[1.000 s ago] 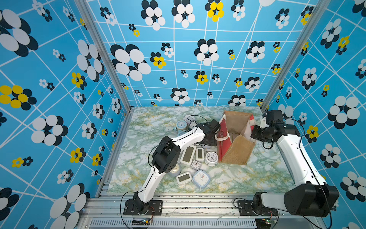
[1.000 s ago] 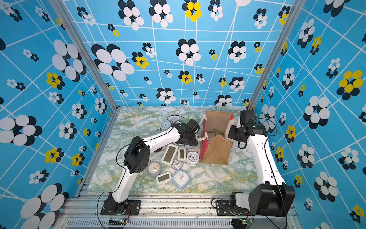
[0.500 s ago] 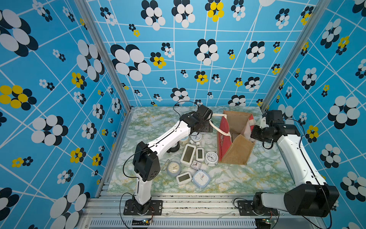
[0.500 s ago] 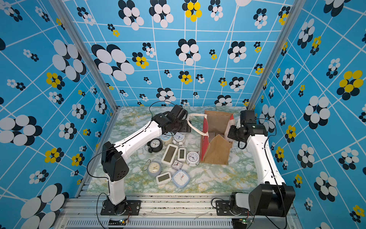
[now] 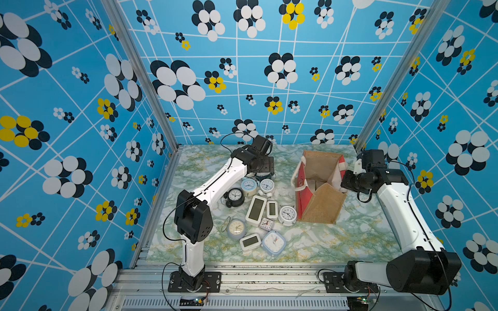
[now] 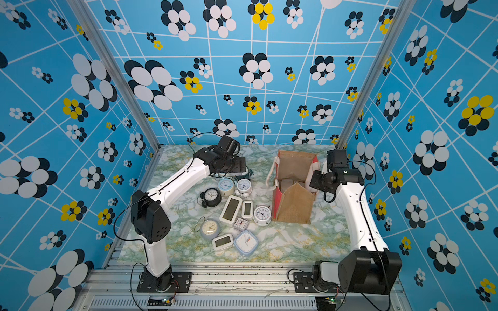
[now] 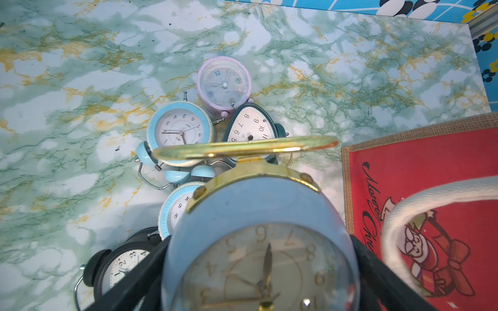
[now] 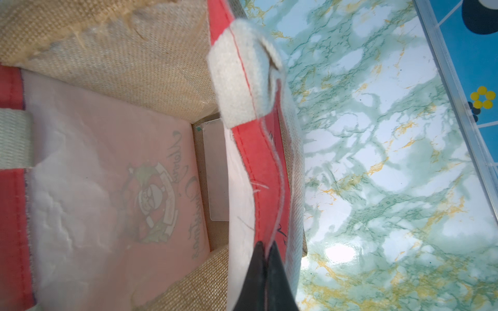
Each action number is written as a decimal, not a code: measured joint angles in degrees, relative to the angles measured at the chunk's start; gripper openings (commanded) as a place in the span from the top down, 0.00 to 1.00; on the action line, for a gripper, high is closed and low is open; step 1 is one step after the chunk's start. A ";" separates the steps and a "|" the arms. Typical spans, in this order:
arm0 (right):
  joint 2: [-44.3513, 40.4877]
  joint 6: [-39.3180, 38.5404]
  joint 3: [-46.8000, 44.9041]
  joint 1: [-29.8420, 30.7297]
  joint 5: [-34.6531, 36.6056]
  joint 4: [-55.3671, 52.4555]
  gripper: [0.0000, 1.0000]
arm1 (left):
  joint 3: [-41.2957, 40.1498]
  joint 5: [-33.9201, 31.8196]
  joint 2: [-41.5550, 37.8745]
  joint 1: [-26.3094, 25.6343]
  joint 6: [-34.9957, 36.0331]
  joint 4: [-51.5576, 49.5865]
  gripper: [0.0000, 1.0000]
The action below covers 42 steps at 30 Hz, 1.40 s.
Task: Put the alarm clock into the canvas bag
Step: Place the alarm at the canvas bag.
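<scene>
My left gripper (image 7: 258,269) is shut on the alarm clock (image 7: 256,204), a round pale-blue one with a gold ring on top. Black fingers (image 7: 140,269) press both of its sides. In both top views this gripper (image 5: 262,164) (image 6: 231,163) hovers over the back of a clock pile, left of the canvas bag (image 5: 320,210) (image 6: 293,207). The tan bag stands open, with its red side (image 7: 420,167) and white rope handle (image 7: 404,215) beside the held clock. My right gripper (image 8: 265,247) (image 5: 346,183) is shut on the bag's right rim.
Several clocks lie on the marble table (image 5: 336,242) between my left arm and the bag, among them a black twin-bell (image 5: 235,196), a white digital one (image 5: 256,210) and a square blue one (image 5: 273,242). A pink clock (image 7: 223,83) lies under my left gripper. Patterned walls close in on three sides.
My left gripper moved from the bag's left rim back and leftward over the clock pile, and its elbow swung out left. The right arm stayed put on the bag.
</scene>
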 measured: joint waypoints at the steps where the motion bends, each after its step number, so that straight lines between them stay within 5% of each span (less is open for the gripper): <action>1: 0.00 0.00 0.00 0.00 0.00 -0.02 1.00 | 0.00 0.02 -0.33 0.26 0.22 -0.15 0.41; 12: -0.81 0.00 0.00 0.00 -0.26 0.04 1.00 | 10.58 2.80 -0.44 -6.25 0.61 -0.68 0.42; 24: -2.91 0.28 -1.49 0.00 -4.31 1.33 1.00 | 24.33 9.25 12.50 -16.94 -2.67 7.37 0.44; 42: -5.79 1.75 -3.85 0.00 -15.23 2.99 1.00 | 33.57 9.53 26.43 -18.86 -6.08 11.15 0.51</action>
